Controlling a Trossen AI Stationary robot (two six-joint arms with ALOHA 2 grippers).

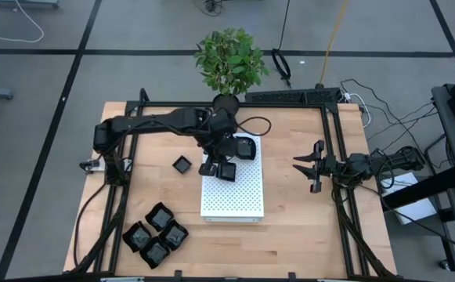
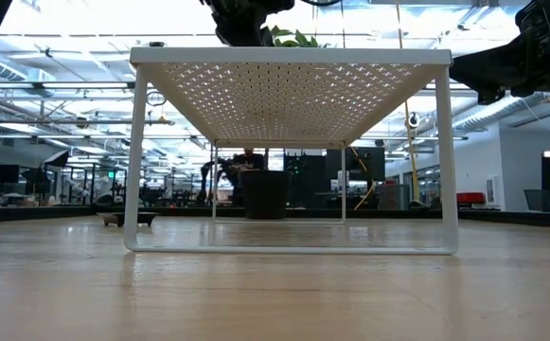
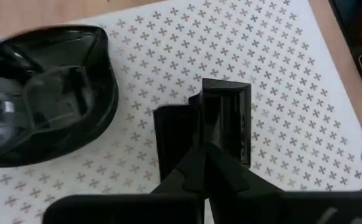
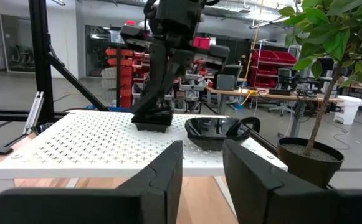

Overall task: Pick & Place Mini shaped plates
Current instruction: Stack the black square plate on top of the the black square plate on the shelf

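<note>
On the perforated board (image 1: 232, 196), a rounded dish (image 1: 247, 148) sits at the far edge, with a small square dish (image 1: 225, 171) just beside it. Left of the board on the counter (image 1: 290, 235) lie a lone square dish (image 1: 182, 164) and, nearer the front, four clustered dishes (image 1: 156, 233); the plant pot (image 1: 225, 103) stands behind the board.

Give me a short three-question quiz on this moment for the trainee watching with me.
1. True or false: the left tool is shut on a small square glossy black plate over the white perforated board.
2. Which plate already lies on that board? A) larger wavy-edged black plate B) none
3. How many black plates sit grouped on the wooden table, nearest the camera-side edge?

Key: 1 true; 2 A; 3 four.
</note>
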